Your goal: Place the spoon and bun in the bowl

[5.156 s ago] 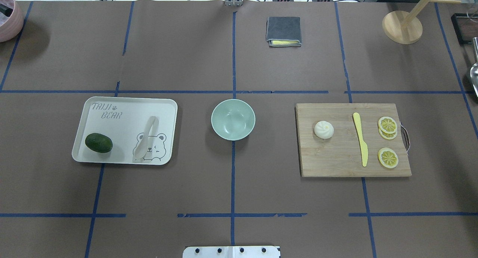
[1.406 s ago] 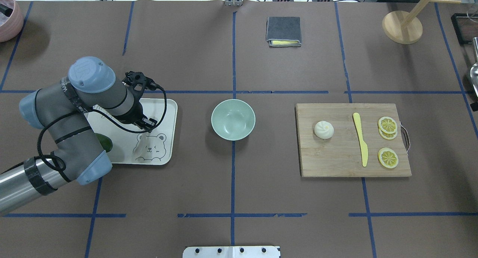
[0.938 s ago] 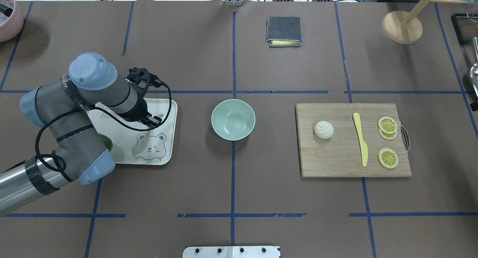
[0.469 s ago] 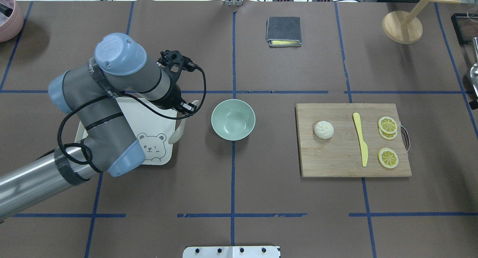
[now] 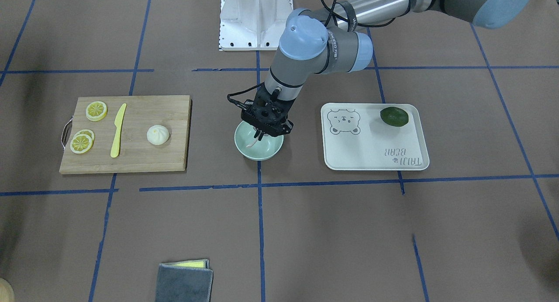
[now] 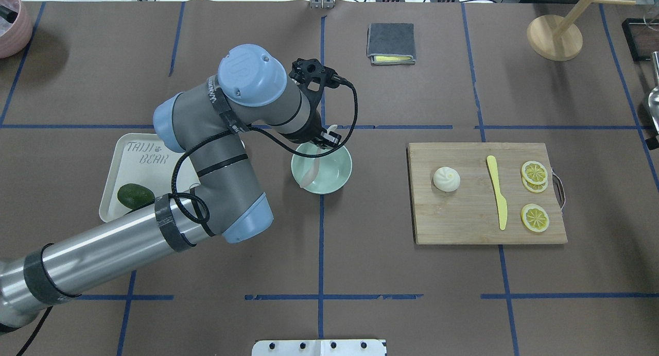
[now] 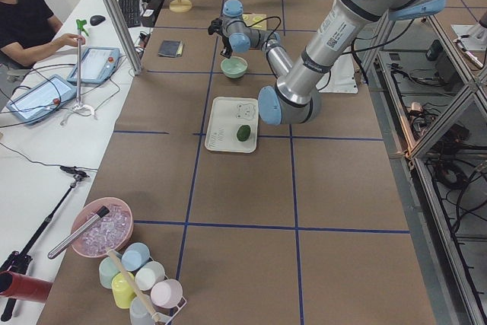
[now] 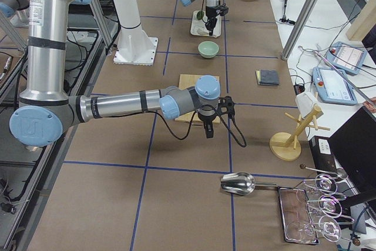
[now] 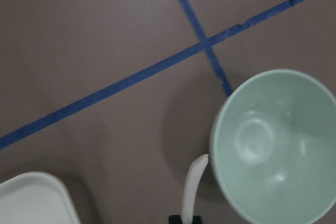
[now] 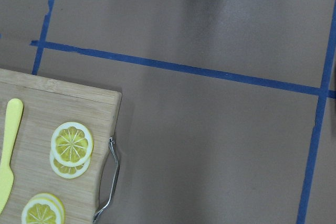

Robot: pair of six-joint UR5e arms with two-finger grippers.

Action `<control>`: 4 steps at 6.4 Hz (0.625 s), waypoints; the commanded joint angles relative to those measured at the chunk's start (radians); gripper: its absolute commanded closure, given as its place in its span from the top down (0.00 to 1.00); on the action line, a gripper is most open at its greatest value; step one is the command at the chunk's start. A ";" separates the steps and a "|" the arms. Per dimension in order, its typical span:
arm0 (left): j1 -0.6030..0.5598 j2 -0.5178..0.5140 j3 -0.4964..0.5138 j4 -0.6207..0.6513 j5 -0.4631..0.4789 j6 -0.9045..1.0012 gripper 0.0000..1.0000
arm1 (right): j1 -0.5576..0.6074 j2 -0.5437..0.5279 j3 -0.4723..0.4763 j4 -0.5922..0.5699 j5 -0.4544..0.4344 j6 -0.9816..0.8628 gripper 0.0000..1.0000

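My left gripper (image 6: 325, 137) is shut on the off-white spoon (image 6: 310, 171) by its handle and holds it over the mint-green bowl (image 6: 332, 174). The scoop hangs down inside the bowl's left side. This also shows in the front view, with the gripper (image 5: 262, 133), the spoon (image 5: 252, 141) and the bowl (image 5: 263, 152). The left wrist view shows the spoon (image 9: 192, 186) beside the bowl's rim (image 9: 216, 145). The white pleated bun (image 6: 446, 179) sits on the wooden board (image 6: 463, 222). My right gripper (image 8: 207, 130) hovers past the board's handle end; I cannot tell whether it is open or shut.
A yellow knife (image 6: 497, 191) and lemon slices (image 6: 534, 172) lie on the board. The white bear tray (image 6: 154, 157) holds a dark green fruit (image 6: 135, 196). A folded grey cloth (image 6: 391, 43) and a wooden stand (image 6: 554, 36) are at the back.
My left arm came in over the tray, took the spoon by its handle, lifted it and carried it right to above the bowl. The bun has not moved.
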 commanded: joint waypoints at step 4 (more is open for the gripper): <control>0.023 0.101 -0.078 -0.066 0.073 0.002 0.88 | -0.090 0.013 -0.001 0.080 0.005 0.170 1.00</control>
